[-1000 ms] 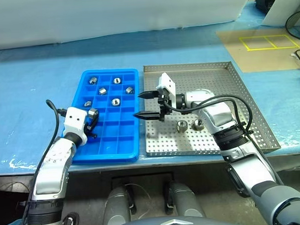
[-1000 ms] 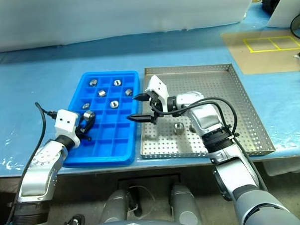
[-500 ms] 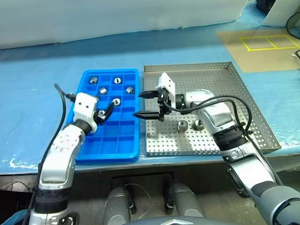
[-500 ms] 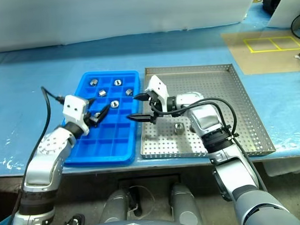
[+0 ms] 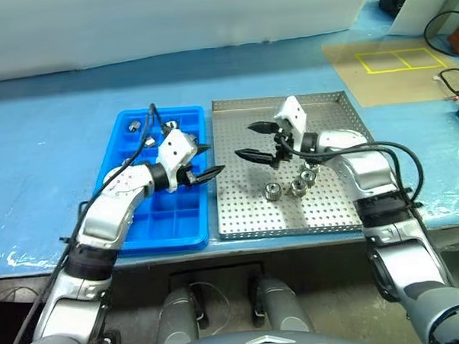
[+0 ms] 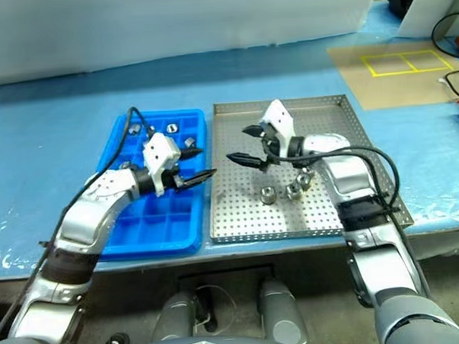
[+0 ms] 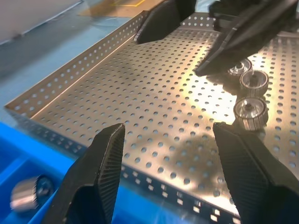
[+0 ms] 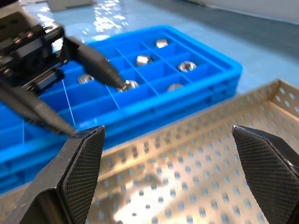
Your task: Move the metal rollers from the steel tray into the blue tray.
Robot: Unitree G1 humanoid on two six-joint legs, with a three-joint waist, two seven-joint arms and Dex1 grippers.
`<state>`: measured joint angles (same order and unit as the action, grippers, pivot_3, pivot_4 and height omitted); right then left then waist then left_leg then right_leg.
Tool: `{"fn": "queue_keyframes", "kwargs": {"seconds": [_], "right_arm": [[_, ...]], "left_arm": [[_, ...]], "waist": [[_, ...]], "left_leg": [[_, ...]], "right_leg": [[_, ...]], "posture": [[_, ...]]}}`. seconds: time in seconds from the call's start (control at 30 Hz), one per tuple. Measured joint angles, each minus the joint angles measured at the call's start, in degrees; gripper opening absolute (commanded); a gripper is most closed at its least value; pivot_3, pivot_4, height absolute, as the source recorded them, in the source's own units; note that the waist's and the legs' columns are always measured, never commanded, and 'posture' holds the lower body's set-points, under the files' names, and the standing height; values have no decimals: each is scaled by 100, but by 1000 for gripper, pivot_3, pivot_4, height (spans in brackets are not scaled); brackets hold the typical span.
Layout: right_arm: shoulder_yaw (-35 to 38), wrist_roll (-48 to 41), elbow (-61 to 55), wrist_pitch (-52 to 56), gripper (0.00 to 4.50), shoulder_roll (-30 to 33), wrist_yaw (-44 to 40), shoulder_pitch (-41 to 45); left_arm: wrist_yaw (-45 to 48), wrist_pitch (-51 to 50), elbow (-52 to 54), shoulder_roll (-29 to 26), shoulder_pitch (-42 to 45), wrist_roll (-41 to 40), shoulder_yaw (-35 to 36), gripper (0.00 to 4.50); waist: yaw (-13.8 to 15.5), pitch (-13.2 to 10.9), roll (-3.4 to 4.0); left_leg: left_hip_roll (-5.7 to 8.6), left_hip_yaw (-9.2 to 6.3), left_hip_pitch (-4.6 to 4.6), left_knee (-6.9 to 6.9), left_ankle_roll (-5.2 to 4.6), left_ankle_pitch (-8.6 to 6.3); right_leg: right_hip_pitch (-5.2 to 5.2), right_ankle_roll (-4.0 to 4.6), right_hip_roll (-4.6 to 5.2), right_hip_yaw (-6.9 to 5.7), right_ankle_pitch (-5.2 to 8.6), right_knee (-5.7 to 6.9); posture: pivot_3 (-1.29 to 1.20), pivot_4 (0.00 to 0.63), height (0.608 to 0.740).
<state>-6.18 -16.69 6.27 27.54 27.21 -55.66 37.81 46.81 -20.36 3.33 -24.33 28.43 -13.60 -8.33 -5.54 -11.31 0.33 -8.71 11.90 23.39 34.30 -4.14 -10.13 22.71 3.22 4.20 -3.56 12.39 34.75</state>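
The steel tray (image 5: 330, 207) lies at the right with four metal rollers (image 5: 272, 190) clustered near its middle. Beside it on the left is the blue tray (image 5: 158, 240), with several rollers (image 8: 144, 59) in its far compartments. My left gripper (image 5: 215, 158) is open and empty, pointing right over the blue tray's right rim. In the left wrist view its fingers (image 7: 96, 172) frame the steel tray floor and the rollers (image 7: 251, 110). Above the steel tray's left half, my right gripper (image 5: 242, 140) stands wide open and empty, pointing left towards the left gripper.
A brown sheet with yellow taped squares (image 5: 392, 59) lies at the back right. Cables (image 5: 448, 77) run at the right edge. The table's front edge runs just below both trays, and a pale wall (image 5: 170, 22) stands behind.
The left gripper opened, let go of a roller over the blue tray, and swung right to the tray's right rim. The right gripper moved right, further over the steel tray. The camera shifted.
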Motion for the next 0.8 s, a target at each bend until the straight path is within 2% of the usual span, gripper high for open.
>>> {"fn": "queue_keyframes", "kwargs": {"seconds": [0.23,0.37,0.57,0.8], "right_arm": [[372,-282,-1361,686,4500,640,209,-1094],[621,-384,-1758,922,4500,921,326,-1475],[778,-533,-2183,1129,4500,941,629,-1723],[776,-609,-2384,1199,4500,886,905,-1910]], "left_arm": [[474,601,-1510,707,957,114,-381,3165],[895,702,-2198,749,1254,144,-473,3165],[1881,886,-2790,638,1330,408,-1010,3165],[2407,1183,-2980,345,1377,712,-1160,3165]], "waist": [[-474,1,1],[-885,2,0],[-1415,3,3],[-1750,3,4]], "left_leg": [[5,-3,15,5,-31,-2],[8,-6,22,9,-40,-8],[9,-26,48,10,-49,-13],[9,-44,57,17,-74,-30]], "right_leg": [[0,-4,0,-2,2,-18],[-1,-14,-1,-6,6,-31],[-1,-53,-2,-41,25,-56],[-43,-62,2,-82,13,-119]], "posture": [[-837,150,740],[-884,150,740],[-921,150,740],[-923,150,740]]}}
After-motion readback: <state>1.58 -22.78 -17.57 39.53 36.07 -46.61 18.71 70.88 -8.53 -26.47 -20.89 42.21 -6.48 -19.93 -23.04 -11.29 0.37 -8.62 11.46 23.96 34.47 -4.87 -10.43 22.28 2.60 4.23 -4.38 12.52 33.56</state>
